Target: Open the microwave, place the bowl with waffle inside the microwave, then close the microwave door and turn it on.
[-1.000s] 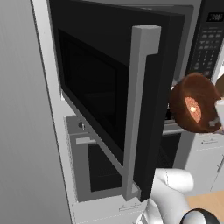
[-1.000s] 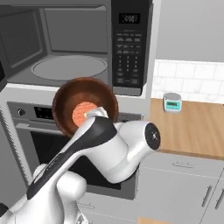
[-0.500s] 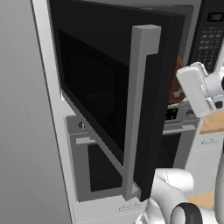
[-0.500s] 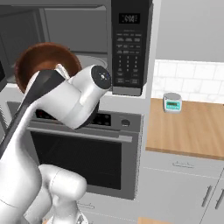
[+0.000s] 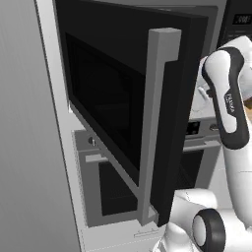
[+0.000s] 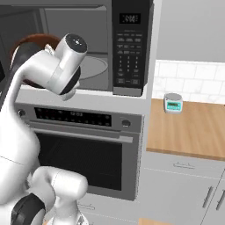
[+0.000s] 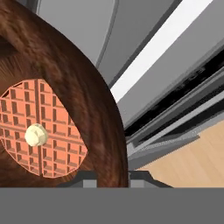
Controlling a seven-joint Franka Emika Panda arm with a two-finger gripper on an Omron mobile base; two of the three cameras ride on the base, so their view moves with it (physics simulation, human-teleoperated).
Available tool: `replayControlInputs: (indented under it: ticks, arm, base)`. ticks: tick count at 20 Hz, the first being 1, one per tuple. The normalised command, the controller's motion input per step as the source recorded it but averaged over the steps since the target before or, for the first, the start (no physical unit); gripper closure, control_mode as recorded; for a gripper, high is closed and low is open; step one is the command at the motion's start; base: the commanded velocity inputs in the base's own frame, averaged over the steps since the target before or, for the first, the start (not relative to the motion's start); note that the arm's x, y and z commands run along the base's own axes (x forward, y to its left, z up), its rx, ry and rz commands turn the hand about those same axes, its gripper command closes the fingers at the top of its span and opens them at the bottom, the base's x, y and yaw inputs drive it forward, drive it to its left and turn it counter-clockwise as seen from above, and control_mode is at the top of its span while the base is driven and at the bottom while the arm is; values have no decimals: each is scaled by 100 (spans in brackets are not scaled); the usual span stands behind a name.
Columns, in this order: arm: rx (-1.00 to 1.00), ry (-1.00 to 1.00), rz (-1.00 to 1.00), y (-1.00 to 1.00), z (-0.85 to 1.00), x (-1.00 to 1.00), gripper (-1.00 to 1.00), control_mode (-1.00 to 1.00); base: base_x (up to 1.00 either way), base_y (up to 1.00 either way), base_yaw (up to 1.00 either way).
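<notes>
The microwave (image 6: 128, 48) stands open, with its grey turntable (image 6: 93, 67) showing in the cavity. Its door (image 5: 106, 106) is swung wide, the tall grey handle (image 5: 158, 123) facing the left base view. The brown wooden bowl (image 7: 94, 100) holds an orange waffle (image 7: 46, 124) with a pat of butter (image 7: 36, 134). My gripper (image 7: 113, 177) is shut on the bowl's rim, one fingertip on each side of it. In the right base view the bowl (image 6: 35, 40) sits at the cavity's left mouth, mostly behind my white arm (image 6: 52, 70).
A steel-fronted oven (image 6: 83, 149) sits directly under the microwave. To the right is a wooden counter (image 6: 189, 132) with a small teal-faced timer (image 6: 173, 103). A grey cabinet wall (image 5: 29, 147) rises left of the open door.
My arm has swung left and up, carrying the bowl from in front of the oven and keypad to the mouth of the microwave cavity. The door has not moved.
</notes>
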Motion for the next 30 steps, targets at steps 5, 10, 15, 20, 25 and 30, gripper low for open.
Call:
replayControlInputs:
  ticks: [5,10,15,20,25,30]
  arm:
    - [0,0,-30,12,0,96,100,-100]
    - [0,3,-24,22,0,64,100,-100]
    - [-1,5,-10,14,-6,63,100,-100]
    - [0,4,-2,1,0,39,100,-100]
    - [0,8,-3,0,-18,46,100,-100]
    - [0,0,-5,0,-7,35,100,-100]
  base:
    - [0,0,0]
    - [0,0,0]
    - [0,0,0]
    - [0,0,0]
    - [0,0,0]
    - [0,0,0]
